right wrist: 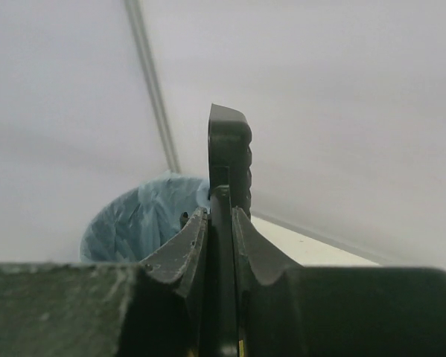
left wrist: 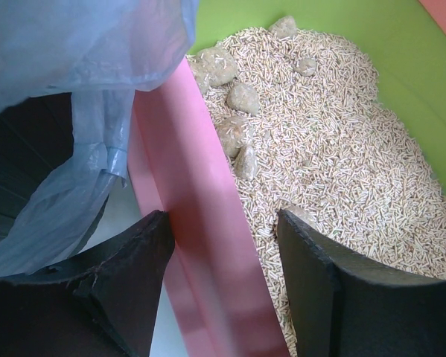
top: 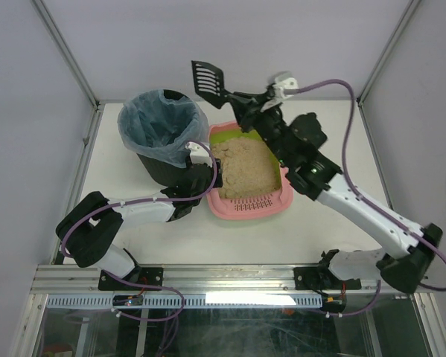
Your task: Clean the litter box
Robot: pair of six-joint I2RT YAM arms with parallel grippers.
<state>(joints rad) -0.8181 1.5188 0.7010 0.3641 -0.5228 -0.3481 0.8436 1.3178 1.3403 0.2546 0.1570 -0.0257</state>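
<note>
Top view: litter box [top: 254,210], pink w/ lime inner rim, sits at frame ctr on the table [top: 334,134], its tan litter [top: 243,169] heaped. Just left of it, touching or nearly so, stands the black bin [top: 157,169] w/ blue bag [top: 137,123]; nothing visible inside. L gripper [top: 205,181] sits at the box's left wall, probably to steady it. R gripper [top: 246,102], above the box's far end, is clamped on the handle of the black scoop [top: 206,76]. The blade is raised at upper ctr, right of the bin, and looks empty, so prob. btwn passes. L wrist view: L gripper [left wrist: 224,227] jaws stand apart and straddle the pink wall [left wrist: 200,245], one finger [left wrist: 126,275] outside by the bag [left wrist: 74,74], the other in the pellets [left wrist: 334,149]; cannot tell if they pinch. Several grey clumps [left wrist: 241,97] lie along the wall at upper ctr, not yet removed. R wrist view: R gripper [right wrist: 219,216] fingers are closed tight on the scoop [right wrist: 228,149], seen edge-on. The bin [right wrist: 129,219] is at lower left, open-mouthed, contents unclear.
</note>
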